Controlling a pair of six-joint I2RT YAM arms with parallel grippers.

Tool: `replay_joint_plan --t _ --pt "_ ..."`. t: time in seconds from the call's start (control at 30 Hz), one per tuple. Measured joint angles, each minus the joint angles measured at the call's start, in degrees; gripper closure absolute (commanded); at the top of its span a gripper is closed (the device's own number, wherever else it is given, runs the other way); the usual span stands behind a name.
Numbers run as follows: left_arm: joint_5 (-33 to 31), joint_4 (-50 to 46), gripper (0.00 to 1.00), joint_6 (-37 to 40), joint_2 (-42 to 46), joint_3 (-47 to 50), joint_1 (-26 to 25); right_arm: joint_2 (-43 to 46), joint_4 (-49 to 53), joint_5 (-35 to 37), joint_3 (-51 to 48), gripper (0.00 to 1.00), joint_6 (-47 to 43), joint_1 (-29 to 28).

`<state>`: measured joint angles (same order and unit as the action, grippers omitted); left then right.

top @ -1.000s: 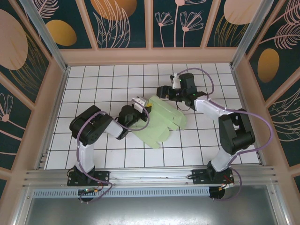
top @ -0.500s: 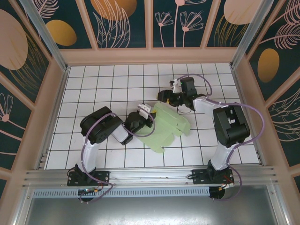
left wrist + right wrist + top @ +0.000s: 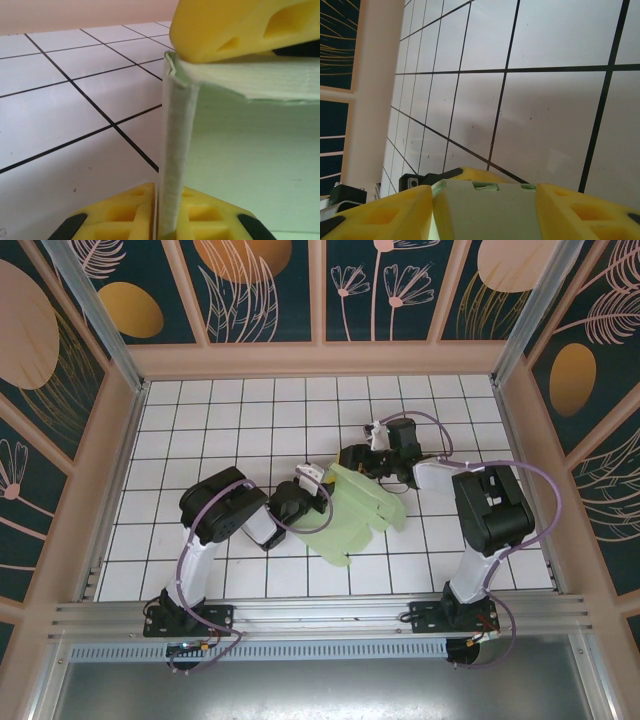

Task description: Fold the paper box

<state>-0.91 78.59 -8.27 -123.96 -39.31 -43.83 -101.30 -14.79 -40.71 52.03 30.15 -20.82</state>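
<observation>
Tiled table (image 3: 200, 420): white, carries the work.
Paper box (image 3: 355, 505): mid-table, between both grippers, part folded. Judged light, thin, easily creased, springy at folds.
Left gripper (image 3: 316, 482): clamped on folded left edge.
Right gripper (image 3: 351, 457): far flap between fingers; firm grip cannot be told.
Hold points: beside creases, at edges.

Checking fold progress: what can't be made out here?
Top external: the paper box has its left edge under the left gripper, its far corner under the right gripper.
Left wrist: box's overall shape, cut off at the right edge.
Right wrist: whether the fingers pinch it, cut off at bottom.
</observation>
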Motion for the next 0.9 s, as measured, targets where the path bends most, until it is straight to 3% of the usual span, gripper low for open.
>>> replay_joint_plan --t 0.43,0.6,0.77,0.9 --pt "0.2 -2.3 0.78 -0.7 -0.5 -0.9 0.0 1.5 1.0 3.3 -0.4 0.49 -6.5 -1.6" --pt "0.1 -2.3 0.66 -1.2 -0.4 -0.3 0.0 2.4 2.0 5.4 -0.4 0.50 -8.3 -1.9" --pt "-0.5 -2.3 0.66 -1.3 0.6 1.6 0.0 2.8 2.3 6.7 -0.4 0.50 -8.9 -1.9" --pt "-1.4 -2.1 0.73 -1.4 1.9 2.8 0.0 2.9 2.3 7.0 -0.4 0.50 -8.9 -2.1"
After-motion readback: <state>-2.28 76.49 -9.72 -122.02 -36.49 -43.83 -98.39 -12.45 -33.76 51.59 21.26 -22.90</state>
